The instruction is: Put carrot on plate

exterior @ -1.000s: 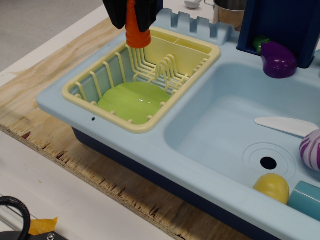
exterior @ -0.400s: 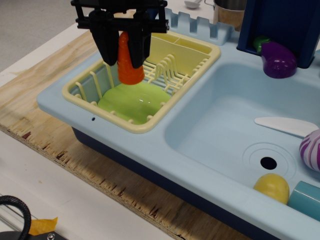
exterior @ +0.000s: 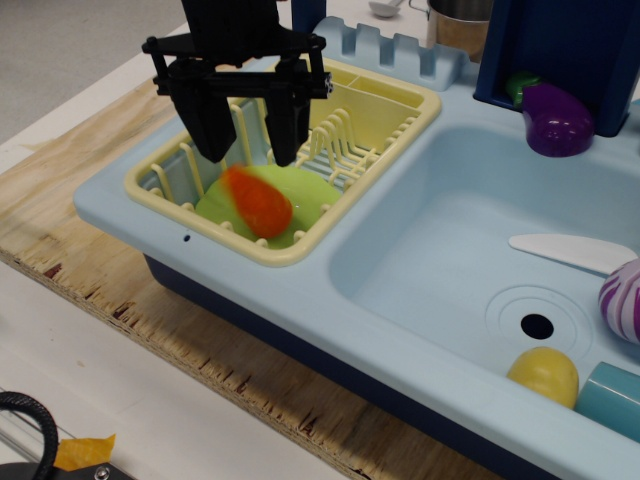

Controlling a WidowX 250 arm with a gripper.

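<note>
The orange carrot (exterior: 258,201) is blurred and lies tilted on the lime-green plate (exterior: 300,192), which sits inside the pale-yellow dish rack (exterior: 400,115). My black gripper (exterior: 250,155) hangs just above the carrot with its two fingers spread apart. It is open and holds nothing. The carrot is clear of both fingers.
The rack stands on the left drainboard of a light-blue toy sink (exterior: 450,250). In the basin lie a white knife (exterior: 575,250), a yellow ball (exterior: 543,373), a purple-striped toy (exterior: 625,300) and a teal cup (exterior: 612,398). A purple eggplant (exterior: 553,120) sits at the back right.
The gripper came down with the carrot toward the plate, then opened. The carrot left the fingers and dropped onto the plate, tipping over to the left.
</note>
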